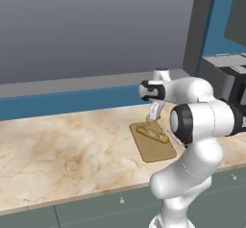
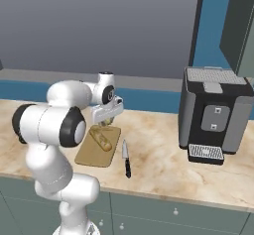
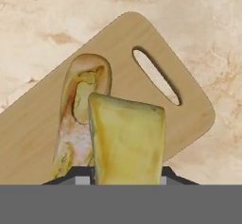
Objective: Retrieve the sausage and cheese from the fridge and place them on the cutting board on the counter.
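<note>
My gripper (image 3: 125, 178) is shut on the cheese (image 3: 126, 138), a chunky yellow lump held just above the cutting board (image 3: 142, 43). This tan wooden board (image 1: 158, 152) lies on the beige marbled counter (image 1: 62, 150), with my gripper (image 1: 153, 119) hanging over its far end. From the right side the gripper (image 2: 105, 123) stands over the board (image 2: 89, 155) too. An elongated sausage (image 3: 78, 119) lies diagonally on the board beneath the cheese. The fridge is out of view.
A dark-handled knife (image 2: 126, 159) lies on the counter just right of the board. A dark coffee machine (image 2: 213, 115) stands further right against the blue wall. Grey-green cabinet fronts (image 2: 173, 211) run below the counter edge.
</note>
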Motion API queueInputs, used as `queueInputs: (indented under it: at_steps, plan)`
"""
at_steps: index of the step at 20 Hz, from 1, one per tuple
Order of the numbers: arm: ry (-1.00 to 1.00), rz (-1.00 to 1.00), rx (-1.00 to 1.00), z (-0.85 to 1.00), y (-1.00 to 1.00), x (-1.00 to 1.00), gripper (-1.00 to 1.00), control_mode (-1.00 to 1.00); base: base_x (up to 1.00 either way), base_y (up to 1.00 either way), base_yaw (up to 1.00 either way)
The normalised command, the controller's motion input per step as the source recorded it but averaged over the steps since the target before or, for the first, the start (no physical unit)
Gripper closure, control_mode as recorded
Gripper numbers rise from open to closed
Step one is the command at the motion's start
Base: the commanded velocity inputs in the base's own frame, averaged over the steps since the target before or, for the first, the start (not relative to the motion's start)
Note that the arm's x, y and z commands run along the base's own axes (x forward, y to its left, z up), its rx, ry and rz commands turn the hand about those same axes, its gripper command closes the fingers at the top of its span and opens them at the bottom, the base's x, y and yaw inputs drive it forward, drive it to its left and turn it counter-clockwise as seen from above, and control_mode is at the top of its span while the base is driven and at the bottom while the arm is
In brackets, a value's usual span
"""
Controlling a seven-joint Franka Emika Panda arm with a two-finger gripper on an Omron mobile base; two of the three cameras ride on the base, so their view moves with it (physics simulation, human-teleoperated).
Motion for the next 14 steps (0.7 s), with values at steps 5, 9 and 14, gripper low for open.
queueInputs:
  at_steps: [5,9,14]
  plan:
    - [0.09,0.00,0.01,-0.27,-0.20,0.47,1.00,-1.00,0.00,0.00,0.00]
    - [0.01,0.00,0.00,-0.43,0.00,0.17,1.00,-1.00,0.00,0.00,0.00]
    - [0.02,0.00,0.00,-0.37,-0.01,0.04,1.00,-1.00,0.00,0.00,0.00]
